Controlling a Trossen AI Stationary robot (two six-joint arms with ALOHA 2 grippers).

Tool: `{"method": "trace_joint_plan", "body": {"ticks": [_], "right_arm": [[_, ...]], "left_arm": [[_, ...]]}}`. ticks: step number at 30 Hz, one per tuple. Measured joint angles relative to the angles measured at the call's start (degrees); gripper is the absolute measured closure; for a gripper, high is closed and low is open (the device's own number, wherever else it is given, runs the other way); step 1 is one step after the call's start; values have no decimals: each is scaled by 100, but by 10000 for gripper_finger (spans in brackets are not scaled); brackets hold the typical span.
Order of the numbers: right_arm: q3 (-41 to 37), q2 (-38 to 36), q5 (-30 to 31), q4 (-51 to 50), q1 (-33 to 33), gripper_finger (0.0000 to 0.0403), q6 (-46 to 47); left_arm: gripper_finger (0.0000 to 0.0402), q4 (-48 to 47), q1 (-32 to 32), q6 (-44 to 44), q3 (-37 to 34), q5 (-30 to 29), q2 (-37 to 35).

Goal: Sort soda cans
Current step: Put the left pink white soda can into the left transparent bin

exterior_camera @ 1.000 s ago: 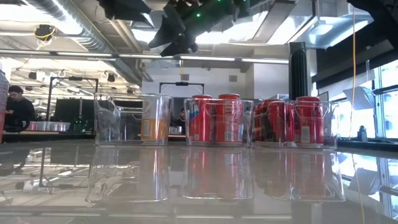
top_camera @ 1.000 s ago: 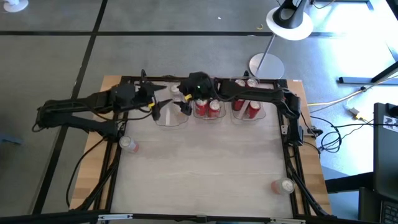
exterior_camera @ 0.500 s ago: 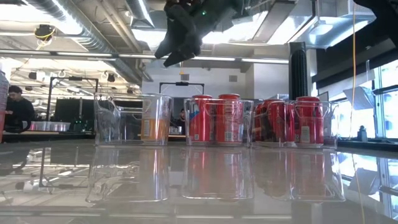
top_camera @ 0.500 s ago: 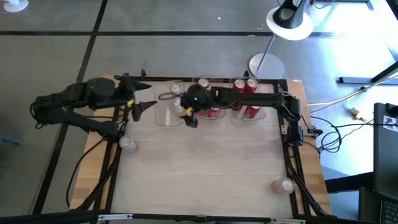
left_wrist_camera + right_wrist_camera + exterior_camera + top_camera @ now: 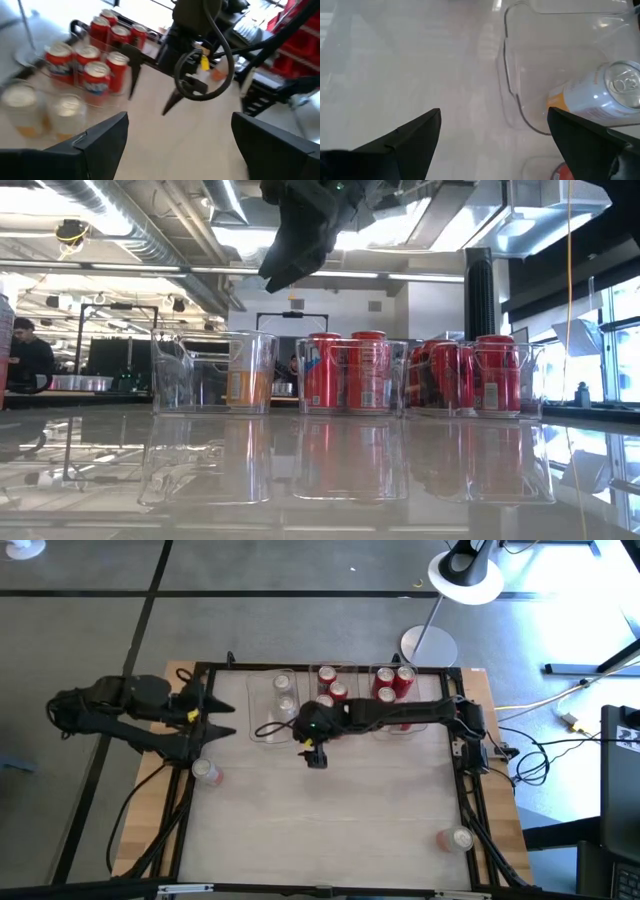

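Three clear bins stand in a row along the far edge. The left bin holds silver cans with orange marks. The middle bin and the right bin hold red soda cans. One loose can lies near the left edge, another at the near right. My left gripper is open, left of the bins, holding nothing. My right gripper is open above bare table just in front of the left and middle bins, tipped down.
Black frame rails run along the table's sides. A lamp base stands behind the far edge. Bare tabletop stretches from the bins to the near edge. In the low view a person stands far off in the room.
My left gripper has drawn back from the left bin toward the table's left edge, rising a little. My right gripper has come from over the bins toward the near edge, tipping further down, staying open. The cans and bins have kept still.
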Motion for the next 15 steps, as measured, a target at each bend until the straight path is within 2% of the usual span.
{"method": "trace_joint_plan", "body": {"ticks": [3, 6, 12, 15], "right_arm": [[-22, 0, 4, -57, 2, 38, -7], [-24, 0, 17, -80, -1, 38, -15], [-24, 0, 22, -112, -13, 38, -115], [-24, 0, 21, -109, -13, 38, -136]], "left_arm": [[61, 217, -100, -240, -189, -12, 113], [61, -52, -113, -381, -254, -35, 403], [61, -1679, -113, -869, -222, 6, 1119], [61, -2561, -116, -1242, -215, 346, 1448]]}}
